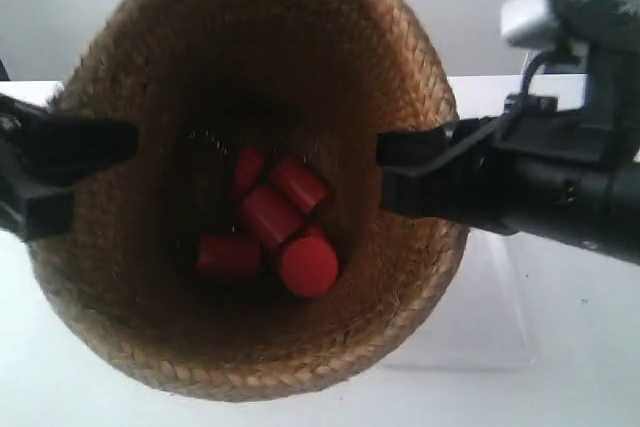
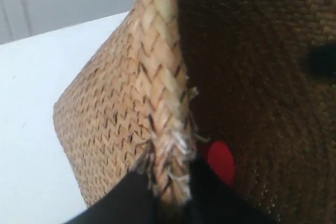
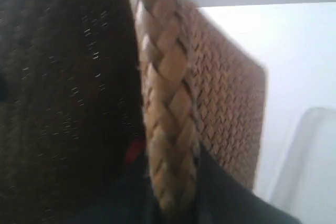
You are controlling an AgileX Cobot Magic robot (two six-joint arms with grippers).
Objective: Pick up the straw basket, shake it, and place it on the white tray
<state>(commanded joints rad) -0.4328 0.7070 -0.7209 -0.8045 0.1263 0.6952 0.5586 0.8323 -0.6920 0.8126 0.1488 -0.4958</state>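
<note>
The straw basket (image 1: 250, 77) hangs in the air close to the exterior camera, its mouth tipped toward the lens. Several red cylinders (image 1: 270, 227) lie in its bottom. My left gripper (image 2: 170, 192) is shut on the braided rim (image 2: 160, 93), one finger outside the wall and one inside. My right gripper (image 3: 173, 192) is shut on the opposite rim (image 3: 165, 87) the same way. In the exterior view the two grippers (image 1: 75, 152) (image 1: 420, 177) pinch the rim from either side. The white tray (image 1: 470, 317) lies on the table below and behind the basket, mostly hidden, its corner (image 3: 310, 166) showing in the right wrist view.
A white table (image 1: 590, 347) spreads beneath everything, with a pale wall behind. The black arm and its grey camera housing (image 1: 545, 12) fill the exterior view's right side.
</note>
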